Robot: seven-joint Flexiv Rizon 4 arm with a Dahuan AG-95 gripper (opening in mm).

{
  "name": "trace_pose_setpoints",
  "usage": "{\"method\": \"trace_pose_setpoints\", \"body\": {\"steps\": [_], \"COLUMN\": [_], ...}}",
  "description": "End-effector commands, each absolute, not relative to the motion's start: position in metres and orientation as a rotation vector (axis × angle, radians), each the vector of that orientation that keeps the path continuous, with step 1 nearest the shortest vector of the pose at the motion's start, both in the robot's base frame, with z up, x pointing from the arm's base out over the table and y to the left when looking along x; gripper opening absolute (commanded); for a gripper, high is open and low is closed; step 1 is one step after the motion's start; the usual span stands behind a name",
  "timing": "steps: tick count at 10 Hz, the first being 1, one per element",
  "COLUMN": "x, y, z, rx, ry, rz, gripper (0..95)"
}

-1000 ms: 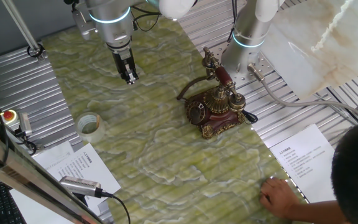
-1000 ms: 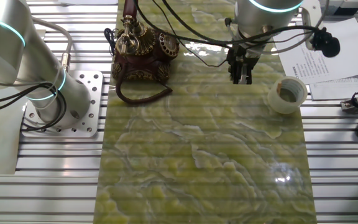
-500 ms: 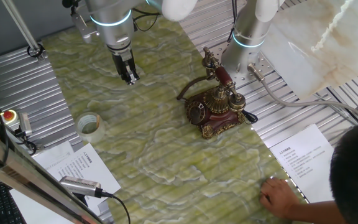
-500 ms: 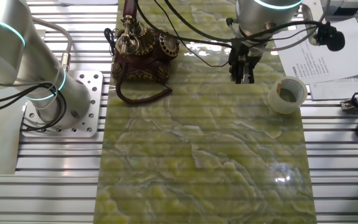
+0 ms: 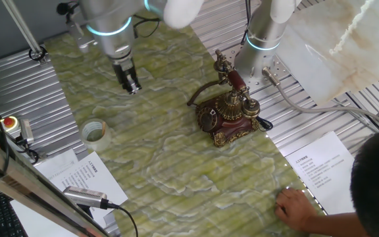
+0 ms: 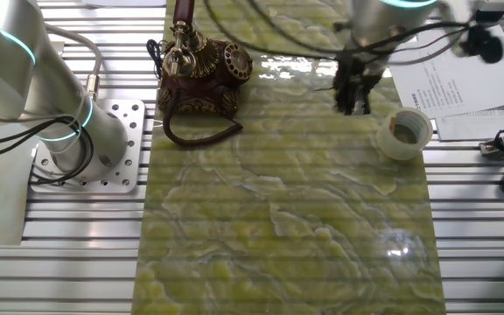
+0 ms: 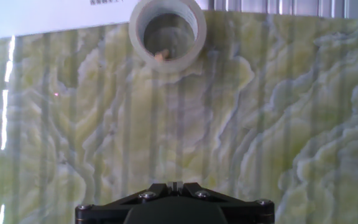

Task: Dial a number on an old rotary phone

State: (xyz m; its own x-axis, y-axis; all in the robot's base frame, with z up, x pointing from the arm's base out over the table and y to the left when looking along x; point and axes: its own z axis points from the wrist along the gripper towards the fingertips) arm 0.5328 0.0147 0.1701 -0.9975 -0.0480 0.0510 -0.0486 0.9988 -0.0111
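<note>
The old rotary phone [image 5: 229, 115] stands at the right of the green marbled mat, dark red-brown with brass trim. Its round dark dial [image 5: 208, 120] faces the mat's middle and its handset [image 5: 232, 76] rests on the tall cradle. In the other fixed view the phone [image 6: 201, 74] is at the top left. My gripper [image 5: 131, 87] hangs over the mat's far left part, well apart from the phone, fingers together and holding nothing. In the other fixed view the gripper [image 6: 353, 107] is blurred, near the tape roll. The hand view shows the gripper [image 7: 174, 185] tips closed; the phone is out of that view.
A clear tape roll [image 5: 95, 132] lies on the mat near my gripper, seen also as the tape roll [image 6: 403, 134] and the tape roll [image 7: 168, 34]. Printed sheets [image 5: 77, 174] lie at the mat's edges. A person's hand [image 5: 295, 207] rests on the front corner. A second arm's base [image 6: 77, 140] stands beside the phone.
My gripper has moved away from the phone, toward the side of the mat with the tape roll. The phone and the tape roll have not moved.
</note>
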Motion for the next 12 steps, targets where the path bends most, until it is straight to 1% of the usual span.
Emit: {"method": "trace_pose_setpoints", "body": {"steps": [1, 3, 4, 7, 12], "x": [0.537, 0.541, 0.543, 0.546, 0.550], "y": [0.023, 0.036, 0.040, 0.055, 0.054], "z": [0.167, 0.164, 0.163, 0.155, 0.147], "rx": [0.130, 0.186, 0.212, 0.266, 0.324], "ry": [-3.091, -3.083, -3.079, -3.070, -3.105], "rz": [0.057, 0.075, 0.090, 0.120, 0.132], "gripper": [0.0, 0.0, 19.0, 19.0, 19.0]}}
